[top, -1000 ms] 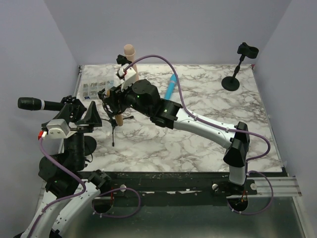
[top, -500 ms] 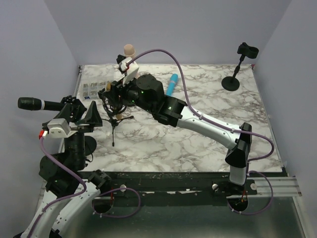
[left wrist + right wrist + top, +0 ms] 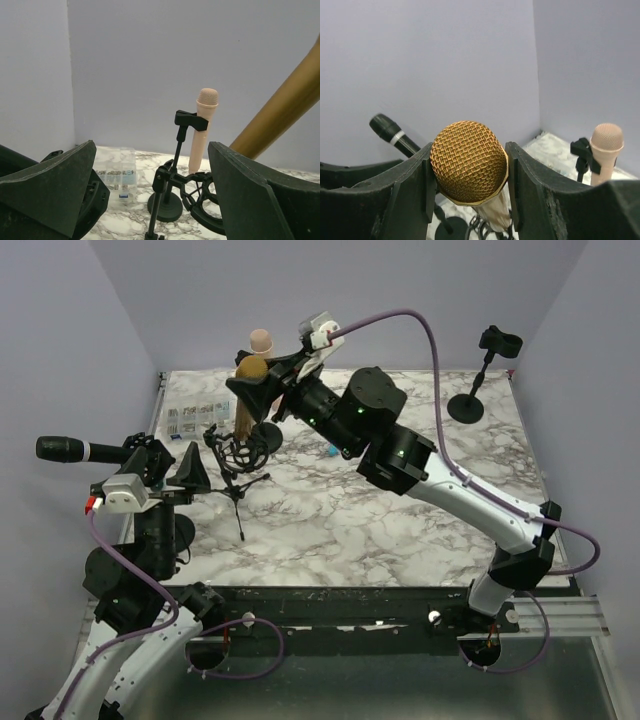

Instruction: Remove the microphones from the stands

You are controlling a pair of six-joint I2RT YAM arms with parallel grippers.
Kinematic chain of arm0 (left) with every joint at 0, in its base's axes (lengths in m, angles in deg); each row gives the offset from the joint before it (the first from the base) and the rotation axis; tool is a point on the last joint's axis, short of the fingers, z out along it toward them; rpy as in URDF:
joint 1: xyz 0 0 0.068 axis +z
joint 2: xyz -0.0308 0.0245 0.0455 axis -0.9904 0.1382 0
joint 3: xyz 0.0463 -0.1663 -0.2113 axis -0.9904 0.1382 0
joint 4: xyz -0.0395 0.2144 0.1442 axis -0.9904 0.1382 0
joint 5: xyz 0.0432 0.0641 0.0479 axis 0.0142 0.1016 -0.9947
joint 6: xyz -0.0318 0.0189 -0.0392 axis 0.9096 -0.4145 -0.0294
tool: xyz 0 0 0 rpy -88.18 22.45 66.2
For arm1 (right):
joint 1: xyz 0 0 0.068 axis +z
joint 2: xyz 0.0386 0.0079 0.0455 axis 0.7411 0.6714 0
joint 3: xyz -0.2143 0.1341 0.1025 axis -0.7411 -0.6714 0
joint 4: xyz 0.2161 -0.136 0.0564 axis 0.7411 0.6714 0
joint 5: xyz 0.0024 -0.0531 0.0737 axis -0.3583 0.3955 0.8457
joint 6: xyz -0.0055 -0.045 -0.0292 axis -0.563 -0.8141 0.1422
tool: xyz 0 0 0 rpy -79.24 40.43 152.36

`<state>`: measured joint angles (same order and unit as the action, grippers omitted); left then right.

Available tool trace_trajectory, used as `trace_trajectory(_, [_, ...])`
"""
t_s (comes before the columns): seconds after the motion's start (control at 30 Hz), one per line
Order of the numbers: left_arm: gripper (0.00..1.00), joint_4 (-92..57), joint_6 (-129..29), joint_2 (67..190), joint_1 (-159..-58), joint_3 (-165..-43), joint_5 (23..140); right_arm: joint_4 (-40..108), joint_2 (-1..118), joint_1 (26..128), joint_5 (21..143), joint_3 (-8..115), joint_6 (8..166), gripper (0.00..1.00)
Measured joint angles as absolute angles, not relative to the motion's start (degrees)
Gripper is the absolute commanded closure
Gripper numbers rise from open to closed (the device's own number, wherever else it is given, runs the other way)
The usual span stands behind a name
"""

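Over the marble worktop (image 3: 350,530), the right end effector (image 3: 468,172), clamped on the gold microphone (image 3: 243,415), holds it tilted just above the tripod stand (image 3: 237,465), seemingly drawing it free. The left end effector (image 3: 152,185) hovers beside the stand, fingers apart, likely ready to steady it.

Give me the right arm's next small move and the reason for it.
Probably lift the right pincer straight up a little. It is shut on the gold microphone at its head, but the handle's lower end hangs close over the ring mount of the tripod stand, and I cannot tell that it is clear. Moving sideways now might snag the stand and tip it.
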<state>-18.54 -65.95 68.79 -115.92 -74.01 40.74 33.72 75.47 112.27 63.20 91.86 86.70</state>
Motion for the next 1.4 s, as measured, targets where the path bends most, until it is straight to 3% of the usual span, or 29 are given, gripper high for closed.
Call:
trace_trajectory(0.33, [0.03, -18.5, -66.2, 69.2, -115.9, -74.0, 40.7, 21.6, 62.7, 112.3, 59.7, 79.3, 83.2, 0.97])
trace_trajectory(0.57, [0.03, -18.6, -66.2, 69.4, -115.9, -74.0, 40.7, 13.4, 53.2, 112.3, 46.8, 63.2, 75.6, 0.99])
trace_trajectory(0.9, [0.03, -18.3, -66.1, 70.0, -115.9, -74.0, 40.7, 19.0, 58.0, 106.8, 34.0, 53.2, 73.2, 0.99])
trace_trajectory(1.2, [0.03, -18.1, -66.1, 70.4, -115.9, -74.0, 40.8, 39.5, 64.8, 83.2, 52.4, 51.7, 95.9, 0.99])
trace_trajectory(1.4, [0.03, -18.1, -66.1, 70.5, -115.9, -74.0, 40.8, 46.7, 74.6, 74.6, 69.3, 57.5, 104.4, 0.99])
